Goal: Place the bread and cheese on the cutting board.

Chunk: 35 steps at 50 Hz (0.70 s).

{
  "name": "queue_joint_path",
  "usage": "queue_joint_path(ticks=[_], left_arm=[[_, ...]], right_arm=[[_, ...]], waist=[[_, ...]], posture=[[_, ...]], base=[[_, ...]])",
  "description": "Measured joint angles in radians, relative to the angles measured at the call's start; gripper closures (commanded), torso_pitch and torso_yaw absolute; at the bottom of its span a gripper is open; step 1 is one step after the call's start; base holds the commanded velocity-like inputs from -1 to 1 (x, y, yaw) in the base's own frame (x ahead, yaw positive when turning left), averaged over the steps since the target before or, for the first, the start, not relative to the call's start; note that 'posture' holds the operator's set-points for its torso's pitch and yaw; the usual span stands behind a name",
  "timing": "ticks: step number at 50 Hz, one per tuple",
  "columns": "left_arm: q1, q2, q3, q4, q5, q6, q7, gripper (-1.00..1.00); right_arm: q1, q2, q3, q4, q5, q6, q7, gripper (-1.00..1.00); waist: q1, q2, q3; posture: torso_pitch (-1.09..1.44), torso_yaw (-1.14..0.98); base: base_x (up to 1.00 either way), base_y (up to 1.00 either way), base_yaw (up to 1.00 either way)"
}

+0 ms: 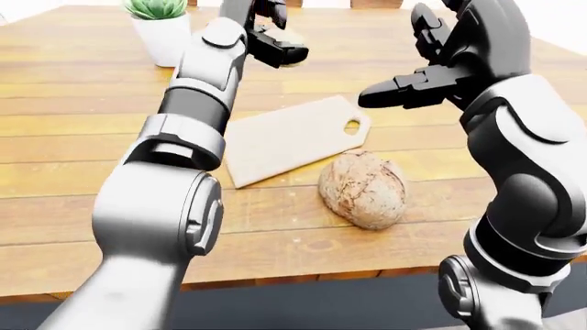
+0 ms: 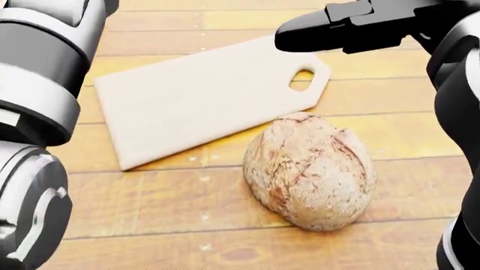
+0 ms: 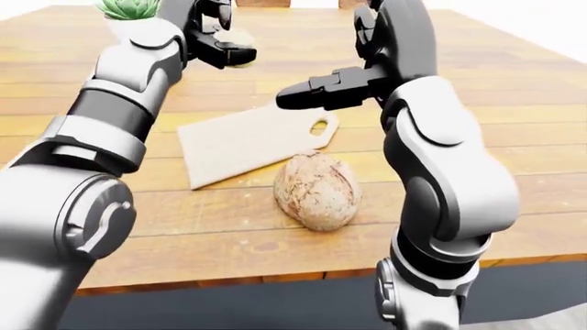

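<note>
A round brown bread loaf lies on the wooden table just below the handle end of the pale cutting board, off the board. My right hand hovers open above the board's handle hole, one finger pointing left, holding nothing. My left arm stretches far up the table. There its hand curls about a small pale piece, apparently the cheese. How tight that grip is does not show.
A potted green plant in a white pot stands near the table's top left, beside my left forearm. The table's near edge runs along the bottom of the eye views, with dark floor below.
</note>
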Motion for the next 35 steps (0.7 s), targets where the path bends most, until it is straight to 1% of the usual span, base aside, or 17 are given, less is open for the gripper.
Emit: queue_joint_path(ticks=[6, 11, 19, 27, 35], left_arm=[[0.018, -0.034, 0.0, 0.038, -0.006, 0.022, 0.014, 1.0], [0.013, -0.071, -0.016, 0.029, 0.001, 0.036, 0.022, 1.0], [0.063, -0.092, -0.024, 0.026, 0.018, 0.025, 0.032, 1.0], [0.14, -0.074, -0.021, 0.045, 0.037, 0.003, 0.038, 1.0], [0.167, -0.023, -0.01, 0.035, 0.043, -0.024, 0.022, 1.0]], right_arm=[[-0.003, -0.008, -0.005, -0.002, 0.014, 0.003, -0.009, -1.0], [-0.002, -0.009, -0.002, 0.003, 0.025, 0.002, -0.015, -1.0], [0.0, -0.013, -0.001, 0.002, 0.037, -0.006, -0.023, -1.0], [-0.001, -0.018, -0.005, 0.001, 0.047, -0.001, -0.03, -1.0], [0.003, -0.014, 0.009, 0.017, 0.046, -0.01, -0.031, -1.0]], waist=[[0.001, -0.003, 0.002], [0.001, -0.007, 0.001], [-0.001, -0.005, -0.007], [-0.001, -0.005, -0.005], [0.0, -0.003, -0.007]], posture=[[0.0, 0.0], [0.0, 0.0], [0.0, 0.0], [0.0, 0.0], [0.0, 0.0]], base=[[0.0, 0.0, 0.0], [0.0, 0.0, 0.0], [0.0, 0.0, 0.0], [0.0, 0.0, 0.0], [0.0, 0.0, 0.0]])
